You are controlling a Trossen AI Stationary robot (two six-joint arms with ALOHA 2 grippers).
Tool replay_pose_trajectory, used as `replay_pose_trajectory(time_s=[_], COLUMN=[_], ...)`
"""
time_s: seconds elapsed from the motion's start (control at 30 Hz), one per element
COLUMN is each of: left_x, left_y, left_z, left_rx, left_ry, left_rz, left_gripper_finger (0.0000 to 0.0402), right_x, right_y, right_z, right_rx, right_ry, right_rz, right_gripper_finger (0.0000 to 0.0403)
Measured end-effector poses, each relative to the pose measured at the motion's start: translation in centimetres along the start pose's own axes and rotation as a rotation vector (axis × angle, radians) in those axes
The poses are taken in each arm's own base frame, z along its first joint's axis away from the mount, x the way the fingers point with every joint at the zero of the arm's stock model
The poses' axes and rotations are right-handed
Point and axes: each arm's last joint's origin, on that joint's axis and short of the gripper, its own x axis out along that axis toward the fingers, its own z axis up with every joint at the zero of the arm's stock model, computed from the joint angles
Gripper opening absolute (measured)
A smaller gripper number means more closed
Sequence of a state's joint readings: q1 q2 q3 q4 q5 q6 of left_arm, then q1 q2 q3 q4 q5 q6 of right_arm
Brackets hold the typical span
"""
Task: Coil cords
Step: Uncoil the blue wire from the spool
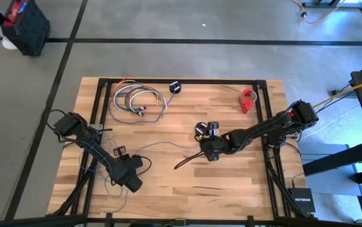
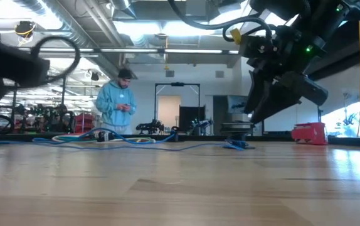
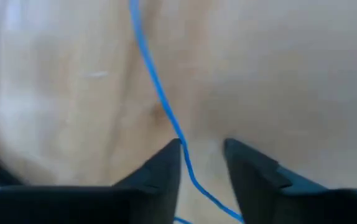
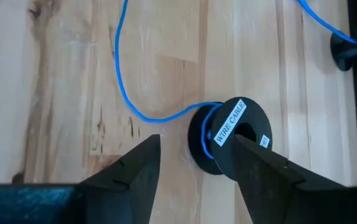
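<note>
The cord [image 1: 168, 144] is thin and blue. It lies slack on the table from a black spool [image 4: 231, 134] labelled WIRE CABLE, around which some of it is wound, toward the table's left. My right gripper [image 4: 197, 140] hangs open just above the spool, which rests flat on the wood near the table's middle [image 1: 201, 129]. My left gripper [image 3: 202, 144] is open at the near left [image 1: 135, 181], pointing steeply down, with the cord [image 3: 160, 93] running between its fingers on the table. My left gripper has the cord passing between its open fingers, close beside one fingertip [image 3: 169, 155]. I cannot tell whether the finger touches it. The cord lies slack on the wood.
A multi-coloured wire bundle [image 1: 137, 99] lies at the far left and a second black spool [image 1: 175, 87] at the far middle. A red tape roll [image 1: 249, 99] sits at the far right. A person [image 2: 118, 100] stands in the room beyond the table. The near middle is bare wood.
</note>
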State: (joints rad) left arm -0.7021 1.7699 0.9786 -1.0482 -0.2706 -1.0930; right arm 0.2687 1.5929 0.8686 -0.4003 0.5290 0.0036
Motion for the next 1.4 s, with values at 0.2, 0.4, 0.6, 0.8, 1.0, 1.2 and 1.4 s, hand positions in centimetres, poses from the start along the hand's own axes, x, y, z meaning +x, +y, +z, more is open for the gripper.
replay_pose_trajectory(time_s=[0.2,0.4,0.6,0.8,1.0,1.2,1.4], left_x=[-3.2,-7.7,-11.0,-11.5,-12.6,-15.1,-14.2], left_y=[-0.4,-1.2,-0.7,-0.2,-0.5,1.7,4.2], left_z=[1.0,3.1,5.9,6.6,5.3,5.8,5.8], left_rx=[0.071,0.179,0.251,0.268,0.237,0.212,0.043], left_ry=[0.024,-0.116,-0.327,-0.219,0.033,-0.229,-0.493], left_rz=[-0.027,-0.108,-0.082,-0.18,-0.448,-0.423,0.099], left_gripper_finger=[0.0176,0.0182,0.0182,0.0182,0.0182,0.0182,0.0182], right_x=[-0.2,-0.7,-0.8,-0.1,0.2,0.2,0.2], right_y=[-0.1,-0.4,-0.7,-1.1,-1.0,-1.0,-1.0], right_z=[-0.2,-0.4,-0.3,-1.0,-1.4,-0.8,-0.7], right_rx=[-0.007,0.002,0.011,0.031,0.035,0.063,0.068], right_ry=[0.017,0.027,0.022,0.055,0.053,-0.005,-0.016], right_rz=[0.009,0.006,0.004,0.06,0.06,0.072,0.073], right_gripper_finger=[0.0198,0.0198,0.0198,0.0198,0.0198,0.0198,0.0198])
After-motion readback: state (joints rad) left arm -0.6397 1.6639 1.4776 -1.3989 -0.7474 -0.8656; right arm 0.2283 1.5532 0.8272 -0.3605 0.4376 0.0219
